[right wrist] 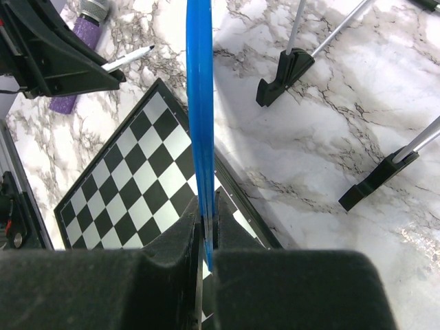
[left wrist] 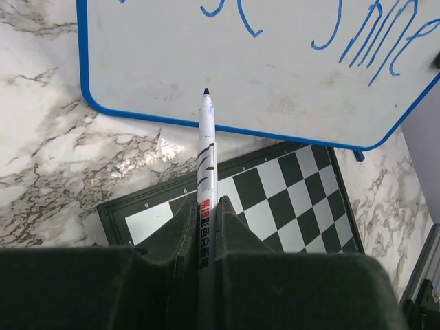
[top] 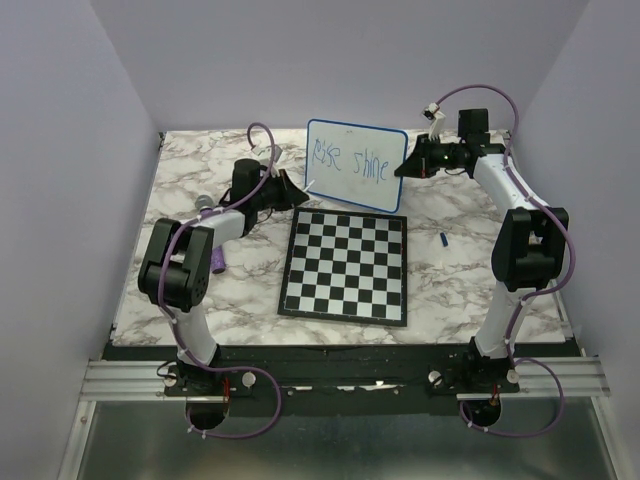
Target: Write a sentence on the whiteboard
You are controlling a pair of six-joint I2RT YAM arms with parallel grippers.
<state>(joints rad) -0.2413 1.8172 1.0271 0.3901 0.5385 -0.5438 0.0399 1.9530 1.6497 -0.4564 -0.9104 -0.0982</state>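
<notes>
Whiteboard (top: 355, 165) stands raised and tilted at the upper centre of the top view, just behind the far edge of the chessboard (top: 345, 265), its blue rim running all round. Across its upper half runs the sentence (top: 350, 160), thin blue handwriting that reads roughly "Rise shine" on one line; the white area below it is bare.

On the right side of that view, the right gripper (top: 412, 163) holds the board by its right edge. In the right wrist view the rim appears edge-on as a blue strip running down the middle of the frame, pinched between the two dark fingers. The board's black feet (right wrist: 282, 72) on thin metal legs rest on the marble at the upper right of that frame.

The left gripper (top: 288, 188) sits at the board's lower left corner in the top view, its fingers pressed together on a white marker (left wrist: 205, 151). In the left wrist view the marker points up the frame, with its dark tip over the white surface just inside the bottom rim, below the writing. Whether the tip touches cannot be told.

On the marble table (top: 250, 300), a purple object (top: 217, 260) lies at the left, beside the left arm.
</notes>
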